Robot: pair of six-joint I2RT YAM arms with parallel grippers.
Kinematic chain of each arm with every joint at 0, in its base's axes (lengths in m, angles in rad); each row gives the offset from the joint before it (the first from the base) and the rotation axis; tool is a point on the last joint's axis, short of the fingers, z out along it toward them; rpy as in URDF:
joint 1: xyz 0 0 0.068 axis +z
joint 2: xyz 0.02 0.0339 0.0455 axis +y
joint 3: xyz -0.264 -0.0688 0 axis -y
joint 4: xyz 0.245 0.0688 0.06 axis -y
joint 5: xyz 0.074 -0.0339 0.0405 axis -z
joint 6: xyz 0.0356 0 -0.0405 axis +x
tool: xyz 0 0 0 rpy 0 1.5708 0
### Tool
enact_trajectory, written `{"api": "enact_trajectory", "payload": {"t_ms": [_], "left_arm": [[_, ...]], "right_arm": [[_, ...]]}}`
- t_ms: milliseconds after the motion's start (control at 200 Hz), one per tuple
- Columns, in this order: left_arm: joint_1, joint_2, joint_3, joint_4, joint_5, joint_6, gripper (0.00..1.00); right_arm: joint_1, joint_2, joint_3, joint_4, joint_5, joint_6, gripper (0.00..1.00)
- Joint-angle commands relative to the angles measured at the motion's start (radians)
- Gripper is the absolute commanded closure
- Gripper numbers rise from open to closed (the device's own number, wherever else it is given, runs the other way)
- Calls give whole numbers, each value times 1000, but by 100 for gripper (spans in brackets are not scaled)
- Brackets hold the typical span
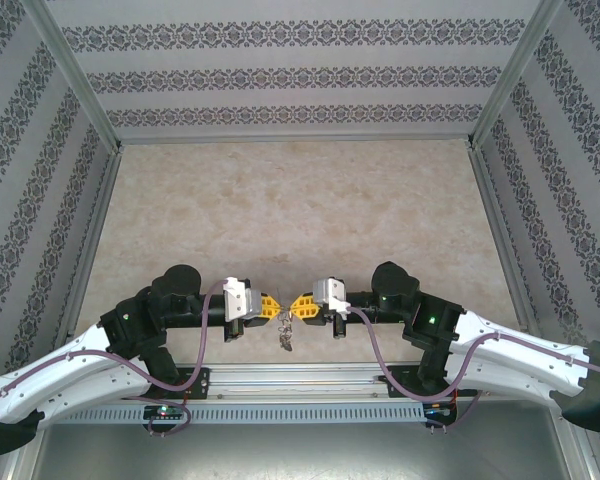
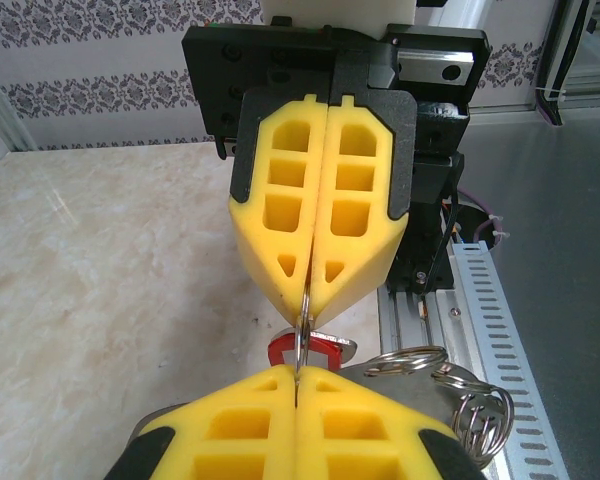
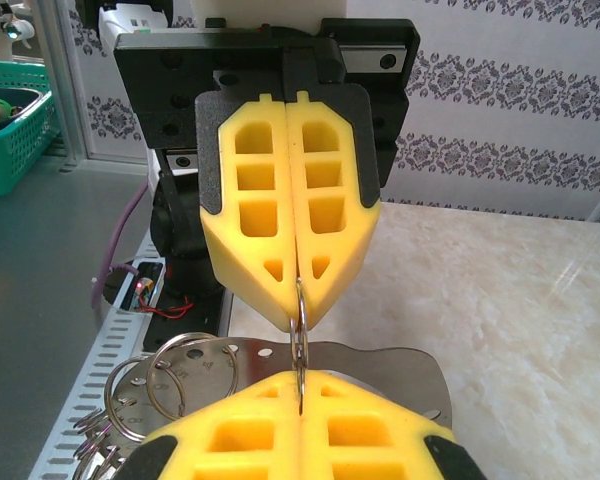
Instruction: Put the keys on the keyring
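Observation:
My left gripper (image 1: pixel 278 308) and right gripper (image 1: pixel 300 305) meet tip to tip above the table's near edge. Each is shut on the same thin silver ring (image 2: pixel 304 335), seen edge-on between the yellow tips. That ring belongs to the keyring (image 3: pixel 410 362), a flat grey metal piece with holes along its rim and several small split rings (image 3: pixel 185 375) hanging from it. It hangs just under the tips (image 1: pixel 285 335). In the left wrist view, the key's red head (image 2: pixel 330 352) shows right under the held ring, between my left gripper (image 2: pixel 298 372) and the right gripper (image 2: pixel 307 318). Its blade is hidden.
The beige marbled tabletop (image 1: pixel 300 210) stretches away beyond the grippers, inside patterned walls. A slotted aluminium rail (image 2: pixel 490 330) runs along the near edge under the arms. A teal basket (image 3: pixel 15 120) stands off the table to the left.

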Motion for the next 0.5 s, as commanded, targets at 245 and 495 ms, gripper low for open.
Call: {"api": "enact_trajectory", "payload": {"t_ms": [245, 495], "left_arm": [[-3, 8, 33, 26, 4, 23, 100], [-2, 9, 37, 23, 1, 26, 100]], "right_arm": [[10, 1, 40, 38, -63, 23, 100], [11, 16, 53, 30, -61, 29, 100]]}}
